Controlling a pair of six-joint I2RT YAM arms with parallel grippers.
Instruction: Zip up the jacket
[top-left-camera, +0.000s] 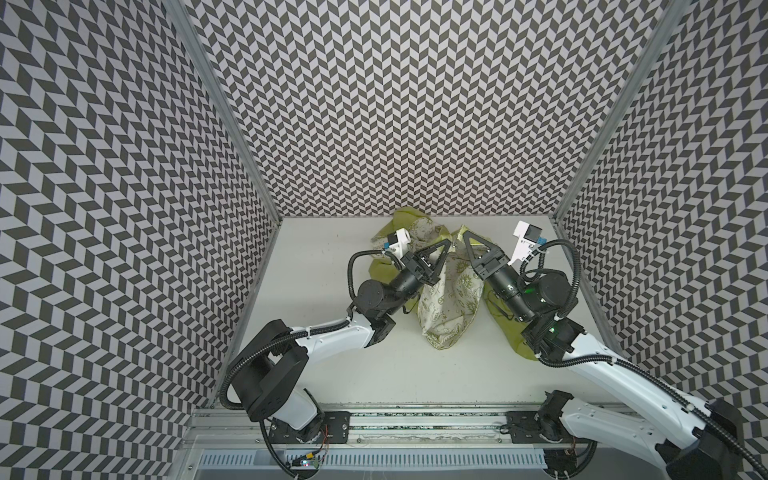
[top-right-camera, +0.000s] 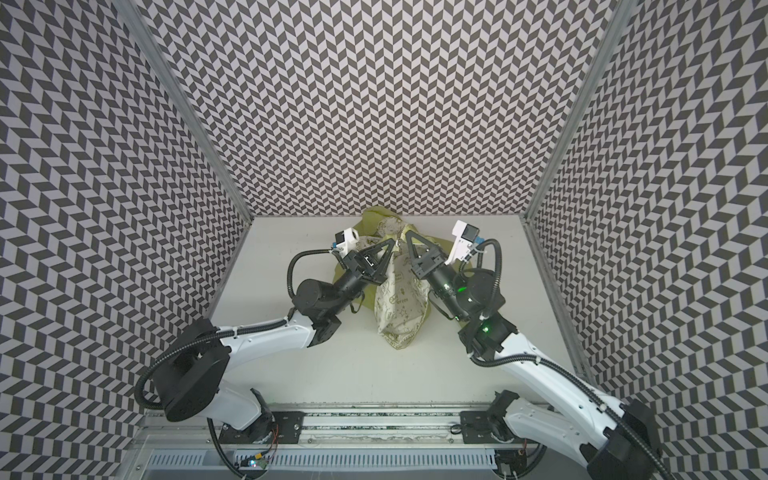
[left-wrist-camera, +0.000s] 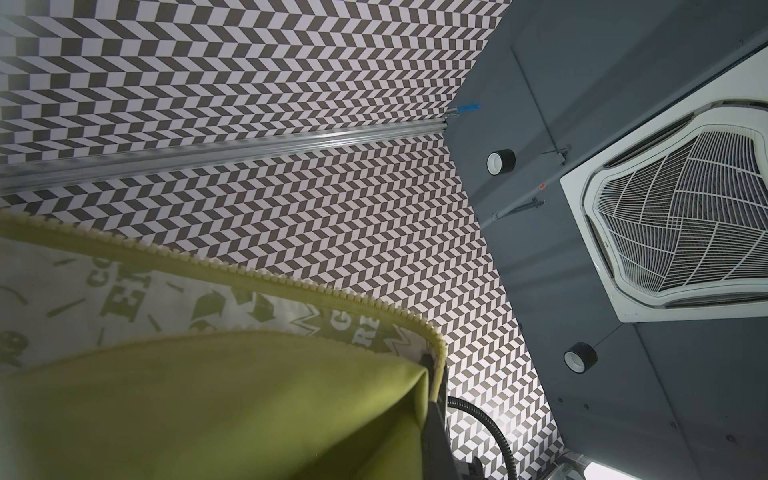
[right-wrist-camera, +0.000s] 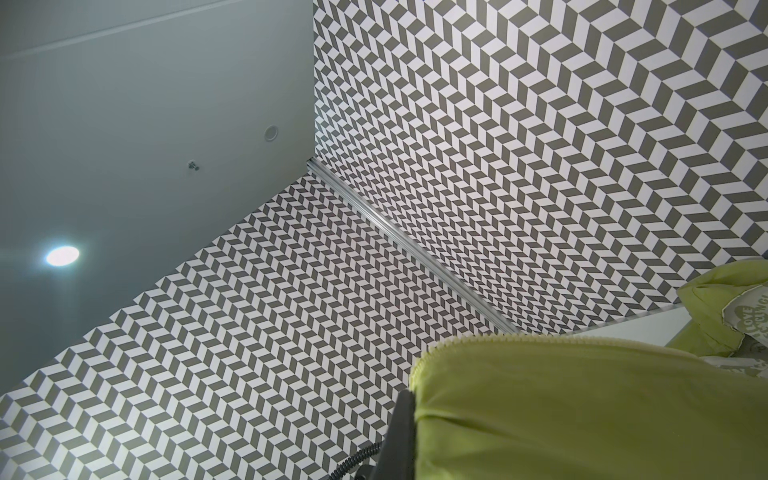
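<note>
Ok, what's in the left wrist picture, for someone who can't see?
A lime-green jacket sits close to the camera, loose zipper teeth edging its cream, green-doodled lining. Behind: chevron-patterned walls and a grey ceiling with a white vent.

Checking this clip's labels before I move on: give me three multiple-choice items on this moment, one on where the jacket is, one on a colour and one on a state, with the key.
1. Where is the jacket?
A. At the far middle of the table
B. On the front rail
C. Against the left wall

2. Its lining is:
A. plain black
B. cream with green print
C. red striped

3. The zipper is:
A. closed to the top
B. half closed
C. open, one edge in the left gripper, one in the right gripper

Key:
1 A: both top views show it there.
2 B: the printed cream inside faces up.
3 C: each wrist view shows a single unjoined row of teeth, and each gripper is shut on its own edge.
</note>
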